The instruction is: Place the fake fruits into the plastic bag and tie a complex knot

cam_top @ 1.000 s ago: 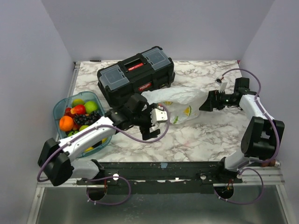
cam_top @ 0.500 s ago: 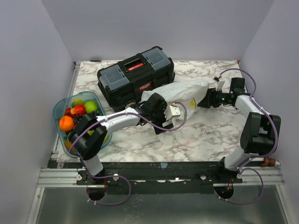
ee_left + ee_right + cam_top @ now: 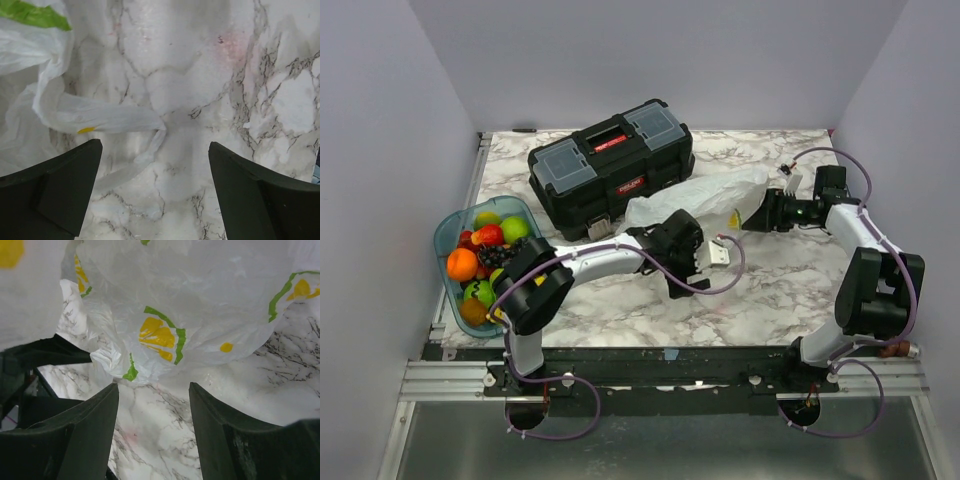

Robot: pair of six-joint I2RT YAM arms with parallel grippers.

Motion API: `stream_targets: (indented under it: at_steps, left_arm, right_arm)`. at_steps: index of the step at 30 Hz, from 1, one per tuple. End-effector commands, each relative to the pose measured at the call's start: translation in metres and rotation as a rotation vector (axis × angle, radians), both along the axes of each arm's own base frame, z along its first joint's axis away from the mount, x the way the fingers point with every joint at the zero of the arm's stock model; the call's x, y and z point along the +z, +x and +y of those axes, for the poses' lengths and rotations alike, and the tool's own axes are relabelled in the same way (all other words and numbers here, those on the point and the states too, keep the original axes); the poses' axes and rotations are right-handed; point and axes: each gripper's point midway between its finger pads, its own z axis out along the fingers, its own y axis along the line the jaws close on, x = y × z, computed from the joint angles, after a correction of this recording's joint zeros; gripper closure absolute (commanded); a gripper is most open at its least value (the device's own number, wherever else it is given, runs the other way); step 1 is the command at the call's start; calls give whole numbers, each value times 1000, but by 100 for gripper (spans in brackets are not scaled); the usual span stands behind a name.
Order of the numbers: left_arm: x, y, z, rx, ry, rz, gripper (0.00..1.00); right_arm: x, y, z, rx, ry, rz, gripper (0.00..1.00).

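The fake fruits (image 3: 485,250), orange, red, green and dark purple, lie in a teal tray at the left. The plastic bag (image 3: 705,200), whitish with yellow and green prints, lies in front of the toolbox. My left gripper (image 3: 702,260) is just in front of the bag, open over a strip of the bag on the marble. In the left wrist view a twisted strip of the bag (image 3: 105,117) lies between the left gripper's fingers. My right gripper (image 3: 758,213) is at the bag's right end. In the right wrist view the right gripper (image 3: 154,387) is open, with the plastic bag (image 3: 175,315) bulging just past the fingertips.
A black toolbox (image 3: 610,160) with grey-blue lids stands behind the bag at the back. The teal tray (image 3: 445,235) sits by the table's left edge. Grey walls close in the table on the left, back and right.
My left arm has swung right and down in front of the bag. The right gripper has narrowed and pressed in at the bag's right end, which has bunched up.
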Motion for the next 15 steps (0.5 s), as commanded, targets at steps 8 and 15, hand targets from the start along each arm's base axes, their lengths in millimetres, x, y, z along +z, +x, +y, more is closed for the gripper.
stream_targets:
  at_steps: [8,15]
  left_arm:
    - [-50,-17,-9,-110,172,80,63]
    - [95,-65,-34,-220,-116,221,100]
  right_arm:
    - [32,4,-11,-10,7,-20,37]
    - [64,17,-48,-27,6,-91,31]
